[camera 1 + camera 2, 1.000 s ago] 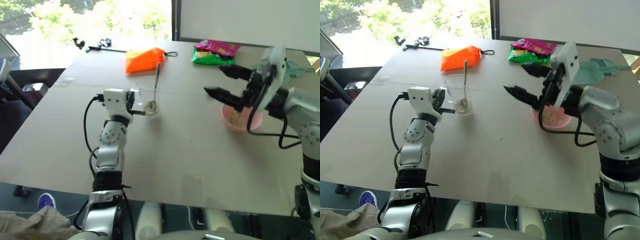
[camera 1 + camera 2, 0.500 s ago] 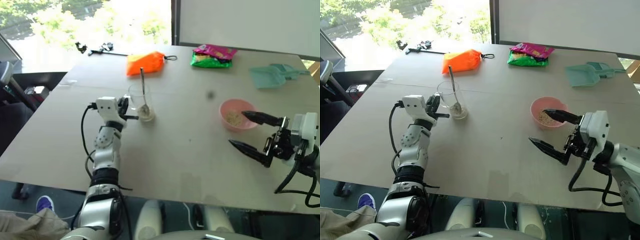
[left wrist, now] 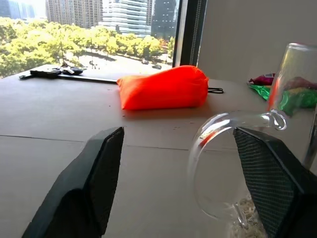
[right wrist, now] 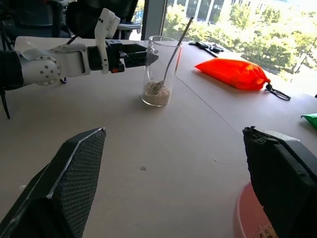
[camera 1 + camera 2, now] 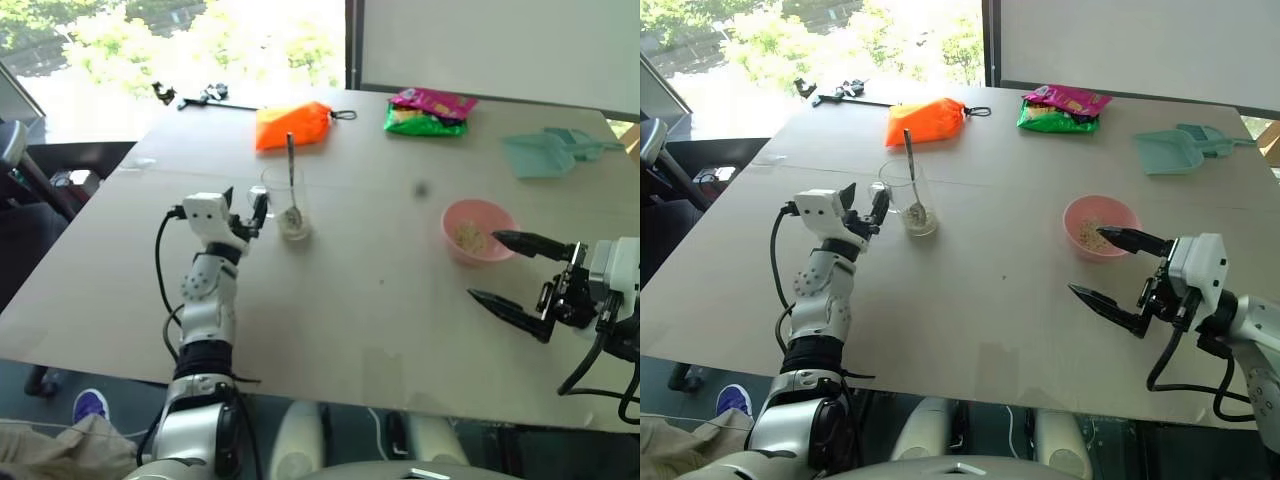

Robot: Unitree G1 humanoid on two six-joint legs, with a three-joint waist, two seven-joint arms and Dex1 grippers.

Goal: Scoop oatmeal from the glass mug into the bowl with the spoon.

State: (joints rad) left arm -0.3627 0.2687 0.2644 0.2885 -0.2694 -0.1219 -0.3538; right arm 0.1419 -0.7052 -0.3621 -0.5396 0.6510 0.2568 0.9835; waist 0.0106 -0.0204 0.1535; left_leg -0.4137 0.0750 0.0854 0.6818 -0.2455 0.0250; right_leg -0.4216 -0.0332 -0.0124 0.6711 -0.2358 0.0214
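The glass mug (image 5: 283, 198) stands left of the table's middle, with the spoon (image 5: 290, 172) upright in it and oatmeal (image 5: 294, 229) at its bottom. My left gripper (image 5: 247, 205) is open just left of the mug. In the left wrist view its fingers (image 3: 94, 183) stand apart on either side of the mug's handle (image 3: 218, 163) without pressing it. The pink bowl (image 5: 450, 222) sits to the right with a little oatmeal (image 5: 467, 236) inside. My right gripper (image 5: 484, 265) is open and empty, low on the near side of the bowl.
An orange pouch (image 5: 292, 125), a green and pink snack packet (image 5: 430, 110) and a teal dustpan (image 5: 545, 152) lie along the far side of the table. Black tools (image 5: 195, 95) lie at the far left corner. The table's near edge runs just below my right gripper.
My left gripper has opened and let go of the mug's handle. My right gripper has come down from above the bowl to the bowl's near right side, still open.
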